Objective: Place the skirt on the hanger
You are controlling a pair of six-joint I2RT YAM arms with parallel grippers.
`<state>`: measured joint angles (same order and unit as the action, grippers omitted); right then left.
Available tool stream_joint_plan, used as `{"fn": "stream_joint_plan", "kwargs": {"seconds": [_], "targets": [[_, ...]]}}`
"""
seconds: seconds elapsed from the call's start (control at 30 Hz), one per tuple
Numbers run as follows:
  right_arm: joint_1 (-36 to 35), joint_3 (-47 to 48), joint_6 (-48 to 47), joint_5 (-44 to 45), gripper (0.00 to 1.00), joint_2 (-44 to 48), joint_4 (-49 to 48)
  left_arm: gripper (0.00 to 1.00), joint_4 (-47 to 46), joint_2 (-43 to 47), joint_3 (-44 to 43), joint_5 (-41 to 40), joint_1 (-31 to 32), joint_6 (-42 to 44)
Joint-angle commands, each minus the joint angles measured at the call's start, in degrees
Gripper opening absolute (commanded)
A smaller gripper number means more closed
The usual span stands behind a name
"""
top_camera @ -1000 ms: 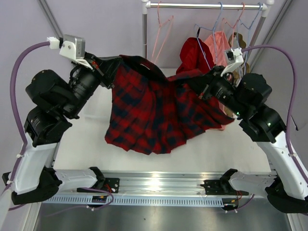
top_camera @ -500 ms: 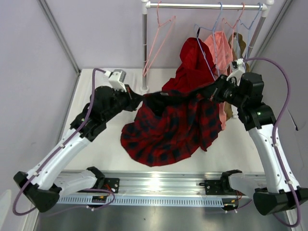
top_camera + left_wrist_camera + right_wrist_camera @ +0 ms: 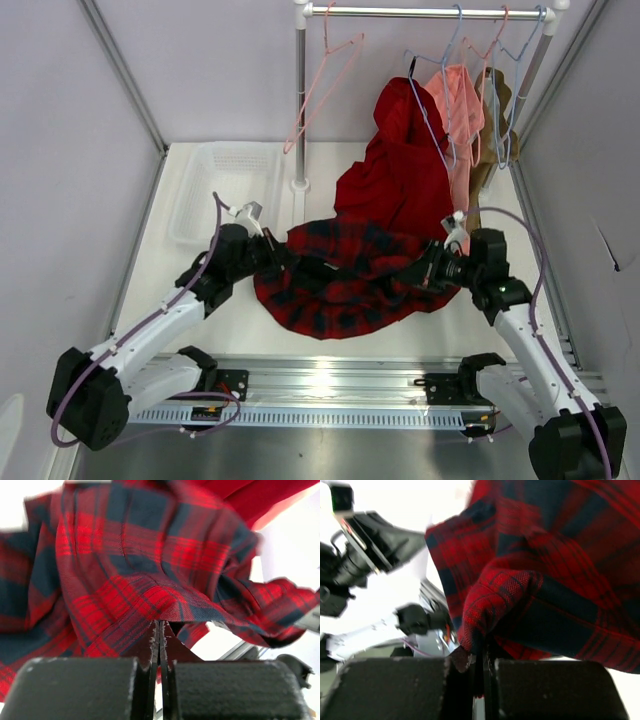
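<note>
Two end effectors are seen from above, low over the white desk (image 3: 190,300), with the plaid skirt (image 3: 345,285) bunched between them. The left end effector (image 3: 285,262) is clamped on the skirt's left edge and the right end effector (image 3: 420,272) on its right edge. The pink wire hanger (image 3: 325,85) is hung on the rail (image 3: 430,12) at the back, well apart from the skirt. A plain red garment (image 3: 400,180) is hung just behind the skirt.

In the left wrist view, the fingers are pressed nearly together on a fold of plaid cloth.

In the right wrist view, the fingers are likewise closed on a pinched plaid edge.
</note>
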<state>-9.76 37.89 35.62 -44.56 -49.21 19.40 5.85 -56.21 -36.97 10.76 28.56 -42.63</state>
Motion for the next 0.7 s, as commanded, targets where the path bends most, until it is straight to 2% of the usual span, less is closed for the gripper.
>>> {"fn": "stream_joint_plan", "kwargs": {"seconds": [0.0, 0.2, 0.3, 0.33, 0.37, 0.43, 0.47, 0.6, 0.67], "targets": [[-1.9, -4.7, -1.9, 1.4, 0.03, 2.0, 0.5, 0.0, -7.7, -2.4, 3.9, 2.1, -0.4, -3.1], [-2.5, -7.7, -4.0, 7.5, 0.1, 1.8, 3.3, 0.08, -11.0, -7.3, 5.9, 1.8, 0.1, -3.2], [-2.5, -8.3, -5.0, 10.4, 0.17, 0.3, 3.7, 0.14, -9.8, -7.8, 5.7, 0.2, 0.6, -2.5], [-2.5, -8.4, -5.2, 12.2, 0.23, -0.3, 4.2, 0.17, -9.3, -7.9, 5.3, -1.0, 0.7, -1.8], [-2.6, -8.2, -5.2, 13.3, 0.29, -1.0, 4.5, 0.25, -8.7, -8.0, 5.2, -1.8, 1.0, -1.5], [-2.8, -8.0, -5.1, 15.1, 0.36, -1.1, 4.9, 0.28, -7.1, -8.1, 4.8, -3.5, 1.2, -0.6], [-3.2, -7.8, -5.0, 15.5, 0.4, -1.1, 5.3, 0.34, -7.1, -8.1, 5.0, -3.8, 1.3, -0.4], [-5.4, -6.5, -4.9, 19.2, 0.47, -0.8, 7.5, 0.41, -4.3, -7.5, 3.7, -6.5, 3.9, 0.9], [-6.6, -6.4, -3.9, 21.2, 0.5, -0.5, 8.1, 0.46, -2.2, -7.2, 2.8, -10.5, 7.4, 2.0]]}}
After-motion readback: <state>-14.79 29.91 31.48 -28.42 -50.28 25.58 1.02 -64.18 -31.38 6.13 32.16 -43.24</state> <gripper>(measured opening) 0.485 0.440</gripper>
